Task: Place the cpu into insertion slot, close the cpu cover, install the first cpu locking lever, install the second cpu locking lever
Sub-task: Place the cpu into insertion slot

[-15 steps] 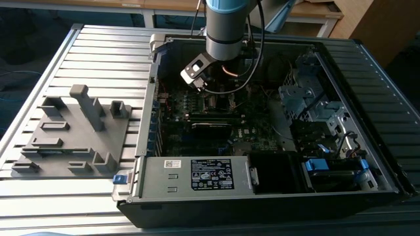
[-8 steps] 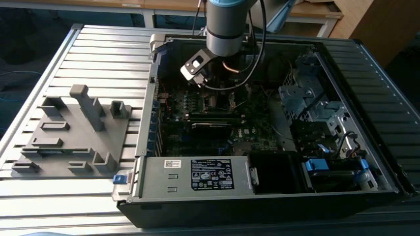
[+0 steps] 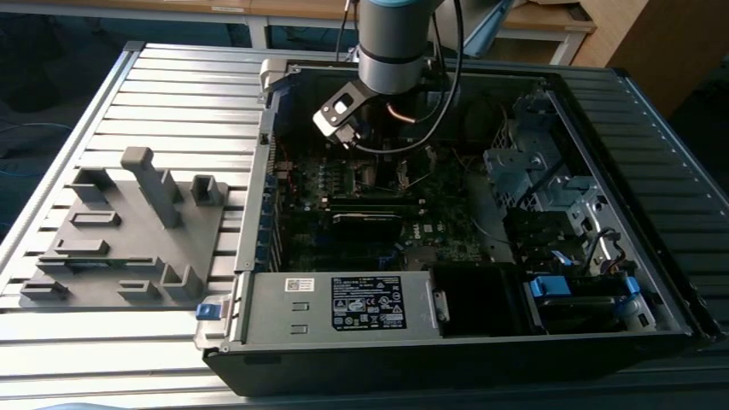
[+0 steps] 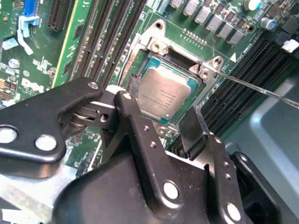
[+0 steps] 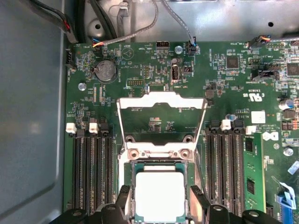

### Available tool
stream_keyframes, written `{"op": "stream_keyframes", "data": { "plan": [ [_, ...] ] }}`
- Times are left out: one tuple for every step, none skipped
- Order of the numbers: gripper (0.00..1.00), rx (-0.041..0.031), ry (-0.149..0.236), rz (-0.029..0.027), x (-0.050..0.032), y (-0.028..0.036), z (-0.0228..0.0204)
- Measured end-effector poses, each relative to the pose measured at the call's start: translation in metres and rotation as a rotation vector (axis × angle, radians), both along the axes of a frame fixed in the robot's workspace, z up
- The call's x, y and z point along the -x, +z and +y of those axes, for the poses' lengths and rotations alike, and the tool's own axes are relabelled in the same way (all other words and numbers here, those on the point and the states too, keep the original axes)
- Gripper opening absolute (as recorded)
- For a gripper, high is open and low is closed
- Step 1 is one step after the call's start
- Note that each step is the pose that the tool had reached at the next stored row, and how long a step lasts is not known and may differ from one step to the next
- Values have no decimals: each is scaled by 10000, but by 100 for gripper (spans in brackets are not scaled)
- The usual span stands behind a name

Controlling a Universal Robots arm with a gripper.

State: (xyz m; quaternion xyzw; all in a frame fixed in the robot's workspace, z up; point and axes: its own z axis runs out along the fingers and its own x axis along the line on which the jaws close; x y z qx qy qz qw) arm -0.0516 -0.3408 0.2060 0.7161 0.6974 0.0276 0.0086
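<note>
Dull silver metal is what I see first: the cpu [image 5: 159, 193] lies flat in the insertion slot [image 5: 159, 163], square to its rim; faint print crosses its top in the second wrist view, and I leave it unread; the gripper [image 5: 160, 205] sits directly over the chip with its fingers [image 5: 125, 198] spread to either side, released and grasping nothing that I can make out; the cpu cover [image 5: 161, 99] is swung up and back on its hinge, so through its large opening I see bare green motherboard [image 5: 140, 60]; in the second wrist view a thin locking lever [image 4: 252, 86] runs out from the socket corner across the black memory slots [image 4: 243, 70], just beside a small white triangle [image 4: 232, 57] printed on the board; a round coin battery [image 5: 105, 70] sits near the board's far corner; in the exterior view the arm [image 3: 393, 51] reaches down into the open computer case [image 3: 638, 102], whose power supply carries a black label [image 3: 367, 301] dense with print; a grey fixture [image 3: 125, 239] stands on the slatted metal table [image 3: 183, 94], toward the exterior view's left.
</note>
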Motion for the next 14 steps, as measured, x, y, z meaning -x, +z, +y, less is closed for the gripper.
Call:
{"op": "stream_keyframes", "data": {
  "plan": [
    [61,0,0,0,0,1,0],
    [61,1,0,0,0,1,0],
    [61,1,0,0,0,2,0],
    [61,1,0,0,0,2,0],
    [59,0,0,0,0,2,0],
    [59,0,0,0,0,3,0],
    [53,1,0,1,0,3,0],
    [47,0,0,0,0,3,0],
    [41,1,0,0,0,4,0],
    [41,1,0,0,0,4,0],
    [35,1,0,0,0,5,0],
    [35,1,0,0,0,5,0],
    [29,1,0,0,0,6,0],
    [24,1,0,1,0,6,0]
  ]
}}
